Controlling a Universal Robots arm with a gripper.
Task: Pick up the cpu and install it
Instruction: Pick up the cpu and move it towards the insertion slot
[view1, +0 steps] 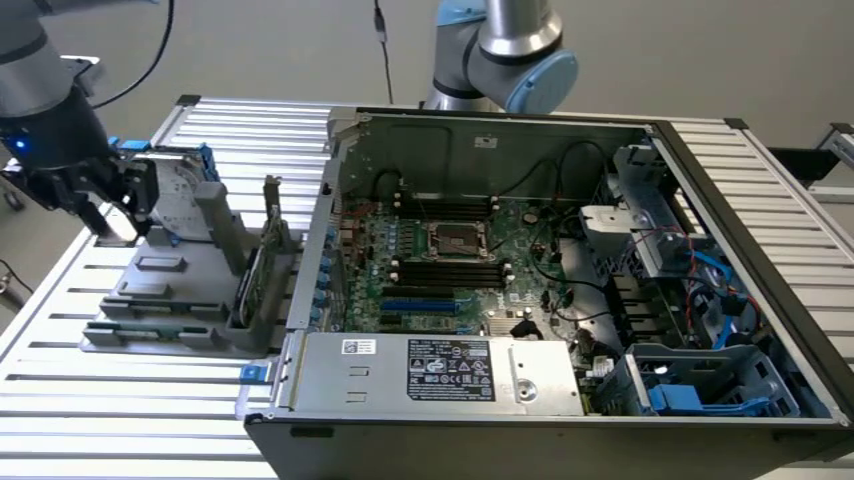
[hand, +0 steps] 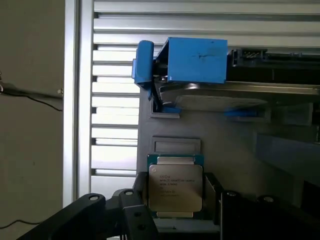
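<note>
The cpu (hand: 175, 186), a small square chip with a silver-grey metal top and a green rim, sits between my gripper's (hand: 176, 202) two black fingers (hand: 139, 200), which press on its two opposite sides. It hangs just over the grey parts holder (hand: 225, 135). In the exterior view my gripper (view1: 107, 225) is at the far left, over the far corner of the holder (view1: 174, 290). The open computer case (view1: 747, 200) lies to the exterior view's right, with the bare cpu socket (view1: 451, 240) in the middle of its motherboard.
A silver hard drive (hand: 240, 92) with a blue bracket (hand: 197, 60) stands in the holder just beyond the cpu. Upright cards (view1: 274, 260) in the holder stand between my gripper and the case. A second arm (view1: 507, 50) rises behind the case. Slatted aluminium table (view1: 120, 420) all around.
</note>
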